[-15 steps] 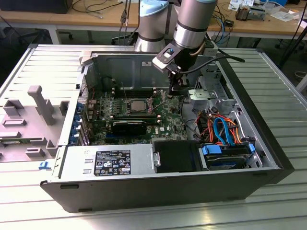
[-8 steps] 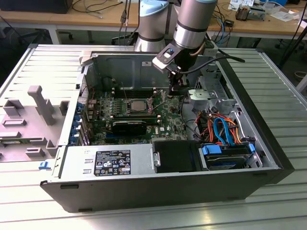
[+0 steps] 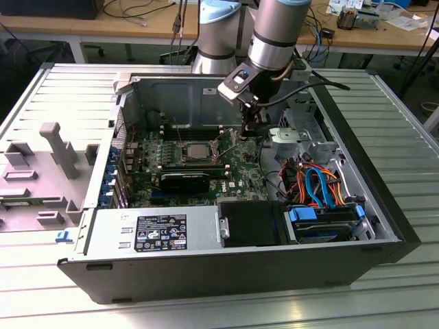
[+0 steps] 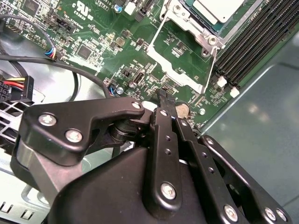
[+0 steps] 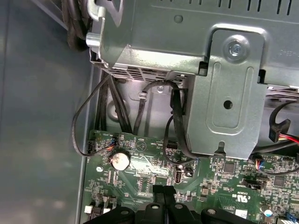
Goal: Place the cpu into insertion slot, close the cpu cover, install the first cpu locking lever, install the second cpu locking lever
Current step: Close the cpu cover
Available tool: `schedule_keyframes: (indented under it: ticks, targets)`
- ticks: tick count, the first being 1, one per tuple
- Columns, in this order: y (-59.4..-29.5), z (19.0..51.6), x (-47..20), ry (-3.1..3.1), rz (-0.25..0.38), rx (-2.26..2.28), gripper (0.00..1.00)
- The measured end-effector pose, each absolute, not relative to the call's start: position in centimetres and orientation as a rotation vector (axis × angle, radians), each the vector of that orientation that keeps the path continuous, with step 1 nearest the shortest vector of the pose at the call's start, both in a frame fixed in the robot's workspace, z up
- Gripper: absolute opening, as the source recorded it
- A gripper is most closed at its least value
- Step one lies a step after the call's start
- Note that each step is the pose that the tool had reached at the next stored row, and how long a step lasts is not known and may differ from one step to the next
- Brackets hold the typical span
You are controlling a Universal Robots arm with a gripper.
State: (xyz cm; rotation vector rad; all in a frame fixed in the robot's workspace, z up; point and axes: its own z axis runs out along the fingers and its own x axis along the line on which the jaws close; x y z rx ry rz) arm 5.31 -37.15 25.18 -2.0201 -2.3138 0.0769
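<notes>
End effector [image 4: 164,96], fingers together, beside cpu cover [image 4: 182,77]; cpu [image 4: 219,9] seated.

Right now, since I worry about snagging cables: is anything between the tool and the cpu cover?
Nothing visible: in the second wrist view, only low board components lie between the tool and the open cpu cover.

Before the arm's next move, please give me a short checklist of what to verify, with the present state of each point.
1. The cpu lies in the insertion slot: ok.
2. The cpu cover is closed: not ok, the frame stands open beside the slot.
3. The end effector is empty: ok, it is shut with nothing held.
4. The end effector is at the cover: not ok, it hangs near the round battery.
5. Locking levers latched: cannot tell.
</notes>
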Motion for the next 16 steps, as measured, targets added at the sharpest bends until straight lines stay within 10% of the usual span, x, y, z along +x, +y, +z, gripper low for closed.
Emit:
schedule_keyframes:
  ticks: [16]
  targets:
    - [-37.15, 25.16, 4.55, -2.304, 0.05, -2.009, 0.11]
